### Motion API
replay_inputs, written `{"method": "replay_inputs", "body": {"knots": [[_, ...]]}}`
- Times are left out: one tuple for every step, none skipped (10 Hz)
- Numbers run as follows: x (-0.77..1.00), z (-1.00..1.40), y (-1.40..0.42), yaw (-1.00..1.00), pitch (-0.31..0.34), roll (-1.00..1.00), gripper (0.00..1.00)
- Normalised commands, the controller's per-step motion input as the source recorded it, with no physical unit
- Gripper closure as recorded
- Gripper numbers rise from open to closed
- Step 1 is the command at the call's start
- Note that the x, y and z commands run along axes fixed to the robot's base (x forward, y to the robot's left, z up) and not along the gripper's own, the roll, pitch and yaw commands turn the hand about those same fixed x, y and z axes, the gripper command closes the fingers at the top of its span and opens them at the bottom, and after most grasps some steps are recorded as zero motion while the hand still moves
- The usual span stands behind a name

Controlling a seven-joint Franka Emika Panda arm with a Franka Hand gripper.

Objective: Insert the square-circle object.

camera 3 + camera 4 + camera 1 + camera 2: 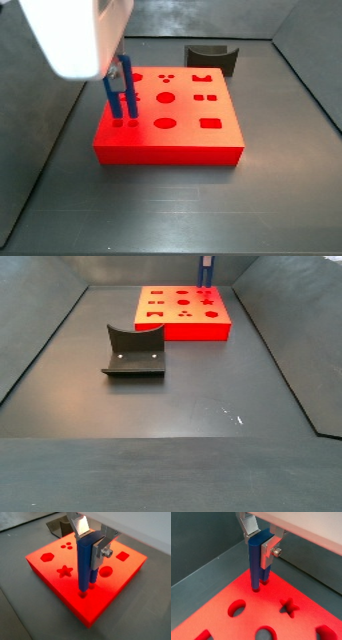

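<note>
My gripper [90, 541] is shut on the square-circle object [85, 559], a slim dark-blue piece held upright with its two prongs pointing down. It shows in both wrist views [259, 559]. The silver fingers [269, 551] clamp its upper part. The prong tips hover just above the top of the red block [117, 587] at two small holes near one corner. In a side view the blue piece [123, 92] stands at the red block's [187, 140] left edge. In a side view only its lower part [206, 271] shows at the frame's top.
The red block's top has other shaped holes: a star [65, 571], a hexagon [47, 557], a circle [105, 572] and a square [122, 556]. The dark grey fixture [134, 353] stands on the floor apart from the block [210, 57]. Grey walls enclose the floor [174, 406].
</note>
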Motion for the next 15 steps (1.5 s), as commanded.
{"method": "replay_inputs", "body": {"knots": [[0.00, 0.00, 0.00, 0.00, -0.004, 0.00, 1.00], [0.00, -0.05, 0.00, 0.00, 0.000, 0.00, 1.00], [0.17, -0.06, 0.05, 0.00, 0.000, 0.00, 1.00], [0.16, -0.04, 0.19, 0.04, 0.000, 0.00, 1.00], [0.17, -0.04, 0.18, 0.07, 0.000, 0.00, 1.00], [0.06, -0.04, 0.05, 0.10, 0.000, 0.04, 1.00], [0.00, -0.07, -0.07, 0.02, -0.011, 0.07, 1.00], [-0.09, -0.06, -0.15, 0.02, -0.019, 0.09, 1.00], [-0.08, -0.07, -0.12, 0.03, -0.020, 0.09, 1.00], [-0.06, -0.09, -0.04, 0.04, -0.026, 0.07, 1.00], [-0.01, -0.12, 0.00, 0.03, -0.029, 0.05, 1.00], [0.00, -0.17, 0.00, 0.05, -0.031, 0.05, 1.00], [0.00, -0.18, 0.00, 0.07, -0.044, 0.07, 1.00], [0.02, -0.22, -0.13, 0.07, -0.063, 0.09, 1.00], [0.07, -0.25, -0.16, 0.12, -0.077, 0.11, 1.00]]}}
